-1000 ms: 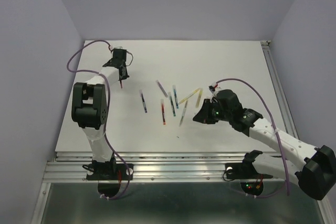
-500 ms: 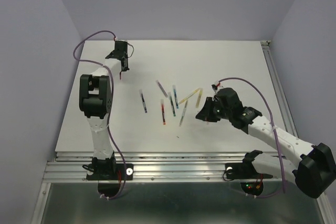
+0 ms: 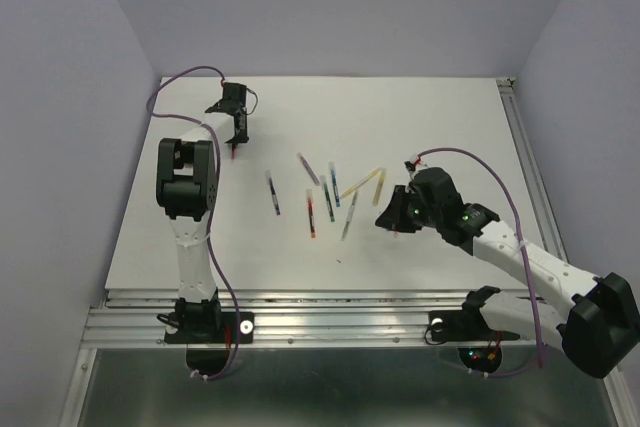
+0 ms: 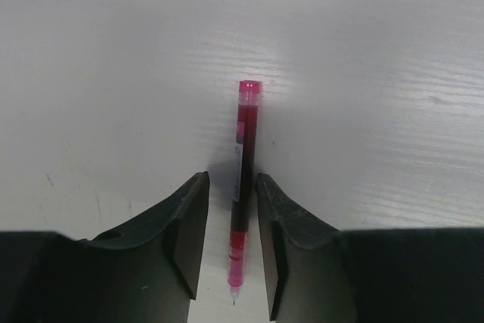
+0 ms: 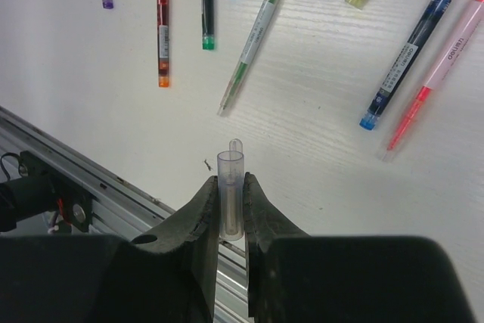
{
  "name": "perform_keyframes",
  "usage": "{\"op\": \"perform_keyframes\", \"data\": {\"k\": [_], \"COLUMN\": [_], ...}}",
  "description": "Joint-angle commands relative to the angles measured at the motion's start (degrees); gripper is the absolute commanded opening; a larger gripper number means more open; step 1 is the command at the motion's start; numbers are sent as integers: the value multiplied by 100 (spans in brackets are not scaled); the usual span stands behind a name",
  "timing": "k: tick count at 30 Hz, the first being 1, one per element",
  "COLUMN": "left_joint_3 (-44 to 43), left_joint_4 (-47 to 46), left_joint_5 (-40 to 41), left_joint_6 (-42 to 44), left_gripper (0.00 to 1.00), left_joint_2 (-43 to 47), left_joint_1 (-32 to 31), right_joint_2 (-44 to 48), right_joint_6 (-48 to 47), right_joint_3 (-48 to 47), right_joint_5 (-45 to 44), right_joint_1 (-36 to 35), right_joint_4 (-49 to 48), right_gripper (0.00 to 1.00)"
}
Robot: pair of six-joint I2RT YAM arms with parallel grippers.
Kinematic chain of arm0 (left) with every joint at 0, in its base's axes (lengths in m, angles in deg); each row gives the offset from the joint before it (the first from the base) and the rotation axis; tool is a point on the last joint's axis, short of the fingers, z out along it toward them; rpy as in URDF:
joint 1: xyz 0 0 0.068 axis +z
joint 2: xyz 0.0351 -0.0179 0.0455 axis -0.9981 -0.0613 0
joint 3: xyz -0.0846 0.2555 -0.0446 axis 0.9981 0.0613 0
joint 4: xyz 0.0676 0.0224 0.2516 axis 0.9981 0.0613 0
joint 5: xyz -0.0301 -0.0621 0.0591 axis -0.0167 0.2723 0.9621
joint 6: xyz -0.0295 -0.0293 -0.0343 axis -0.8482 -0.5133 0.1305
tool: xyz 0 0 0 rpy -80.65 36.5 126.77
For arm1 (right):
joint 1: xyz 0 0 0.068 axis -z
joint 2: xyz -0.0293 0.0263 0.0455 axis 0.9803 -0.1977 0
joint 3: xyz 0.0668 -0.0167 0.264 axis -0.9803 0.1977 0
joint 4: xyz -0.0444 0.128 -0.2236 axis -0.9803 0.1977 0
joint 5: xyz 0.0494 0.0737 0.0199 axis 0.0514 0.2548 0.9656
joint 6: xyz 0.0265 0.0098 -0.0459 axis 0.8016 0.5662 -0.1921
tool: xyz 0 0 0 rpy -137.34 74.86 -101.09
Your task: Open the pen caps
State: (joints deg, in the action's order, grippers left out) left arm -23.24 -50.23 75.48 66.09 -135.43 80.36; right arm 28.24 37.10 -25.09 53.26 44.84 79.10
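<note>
My left gripper [image 3: 236,139] is at the far left of the table. In the left wrist view its fingers [image 4: 189,217] stand a little apart on either side of a red pen [image 4: 246,134], which has a bare tip at the near end and a pink end at the far end. There is a gap on the pen's left side. The red pen also shows in the top view [image 3: 234,151]. My right gripper [image 5: 231,179] is shut on a clear pen cap [image 5: 231,206], held above the table near the front edge. Several pens [image 3: 322,197] lie in the middle.
In the right wrist view an orange-red pen [image 5: 162,24], a light green pen [image 5: 253,35], a blue pen [image 5: 412,47] and a pink pen [image 5: 435,73] lie beyond the cap. A metal rail [image 3: 330,312] runs along the table's front edge.
My left gripper has moved down toward the table with the red pen under it. My right gripper has shifted slightly to the right, still holding the clear cap.
</note>
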Motion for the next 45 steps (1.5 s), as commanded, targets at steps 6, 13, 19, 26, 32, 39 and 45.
{"op": "perform_keyframes", "data": {"k": [6, 13, 19, 26, 32, 39, 45], "left_joint_3": [-189, -6, 828, 2964, 4450, 4926, 4970], "left_joint_4": [439, 606, 676, 439, 395, 562, 659], "left_joint_5": [-255, -457, -414, -421, -659, -756, -695], "left_joint_6": [-311, -828, -1662, -2964, -3563, -3721, -3721], "left_gripper": [50, 80, 90, 91, 91, 91, 91], "left_joint_2": [494, 1380, 2444, 4246, 5370, 6268, 6700], "left_joint_1": [42, 42, 24, -187, -520, -784, -820], "right_joint_2": [8, 139, 202, -132, -536, -405, -834], "right_joint_6": [-587, -773, -755, -325, 36, 739, 151], "right_joint_3": [-449, -582, -573, -687, -863, -986, -1838], "right_joint_5": [-343, -70, 262, 98, -692, -2142, -3085], "right_joint_1": [27, 27, 27, -552, -597, -597, 89], "right_joint_4": [373, 470, 339, -390, -173, 504, 1393], "right_gripper": [2, 2, 4, 4, 7, 7, 7]}}
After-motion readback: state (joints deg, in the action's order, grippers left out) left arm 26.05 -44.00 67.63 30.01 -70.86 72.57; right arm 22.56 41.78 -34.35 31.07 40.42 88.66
